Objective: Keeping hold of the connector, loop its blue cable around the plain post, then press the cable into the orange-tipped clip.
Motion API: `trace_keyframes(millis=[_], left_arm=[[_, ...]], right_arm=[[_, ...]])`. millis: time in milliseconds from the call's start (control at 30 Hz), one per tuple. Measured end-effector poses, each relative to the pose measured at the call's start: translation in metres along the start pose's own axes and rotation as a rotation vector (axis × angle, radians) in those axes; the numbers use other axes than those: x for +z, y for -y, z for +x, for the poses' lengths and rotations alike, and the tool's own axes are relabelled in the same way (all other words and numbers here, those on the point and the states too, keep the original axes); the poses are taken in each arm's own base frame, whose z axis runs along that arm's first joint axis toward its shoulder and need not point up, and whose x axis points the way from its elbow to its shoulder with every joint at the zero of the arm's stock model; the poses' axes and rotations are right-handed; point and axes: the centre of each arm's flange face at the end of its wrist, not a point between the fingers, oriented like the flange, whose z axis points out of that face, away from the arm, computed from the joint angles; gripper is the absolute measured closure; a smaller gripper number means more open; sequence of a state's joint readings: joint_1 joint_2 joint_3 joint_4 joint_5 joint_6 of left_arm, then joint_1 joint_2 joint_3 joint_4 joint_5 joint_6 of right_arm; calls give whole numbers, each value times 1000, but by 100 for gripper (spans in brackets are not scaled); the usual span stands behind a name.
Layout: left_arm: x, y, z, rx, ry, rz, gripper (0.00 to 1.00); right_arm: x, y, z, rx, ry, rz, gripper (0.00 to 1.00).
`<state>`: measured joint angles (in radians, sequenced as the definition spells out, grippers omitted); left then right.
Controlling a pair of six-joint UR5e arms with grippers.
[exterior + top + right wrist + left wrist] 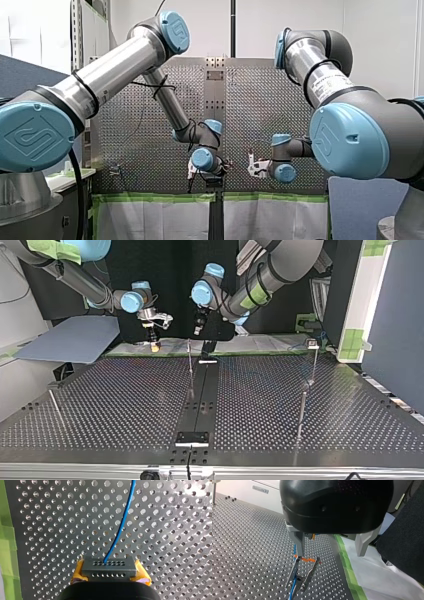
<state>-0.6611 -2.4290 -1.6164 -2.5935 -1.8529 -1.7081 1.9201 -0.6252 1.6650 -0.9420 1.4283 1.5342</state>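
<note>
My right gripper (110, 572) is clamped on the connector (108, 567), a yellow pad at each side; the cable (120, 530) leaves the connector's face and runs off over the table (175, 517); my left gripper (330, 553) hangs spread wide and holds nothing, just above the clip (303, 576); one metal finger (299, 541) stands right by the orange tips, the other well out to the side; the cable runs down along one arm of the clip toward its base, and I cannot tell whether it sits between the arms or only beside them; the step, as I judge it, is the press into the clip; to do it well, hold the connector steady with the cable lightly taut, lined up with the mouth between the tips; bring the near finger down on the cable itself, not on an arm, and push straight toward the base; a sideways shove would likely splay the thin arms or flick the cable out; a hard pull from the right might strain the cable at the connector
</note>
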Motion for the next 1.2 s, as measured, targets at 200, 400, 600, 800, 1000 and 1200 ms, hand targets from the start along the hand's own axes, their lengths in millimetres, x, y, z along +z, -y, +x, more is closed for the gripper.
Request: trace_keyframes(millis=[200,400,600,800,1000,1200], left_arm=[[0,0,0,1,-2,0,2],[0,-1,0,1,-3,-1,2],[1,-2,0,1,-4,-3,2],[0,-3,0,4,-9,-7,2],[-3,-5,2,31,-37,-11,2],[-19,-9,2,76,-70,-12,2]], right_arm=[[0,0,0,0,0,0,100],[0,0,0,0,0,0,100],[0,0,0,0,0,0,100],[0,0,0,0,0,0,100],[0,0,0,-1,1,0,100],[0,0,0,-1,2,0,100]])
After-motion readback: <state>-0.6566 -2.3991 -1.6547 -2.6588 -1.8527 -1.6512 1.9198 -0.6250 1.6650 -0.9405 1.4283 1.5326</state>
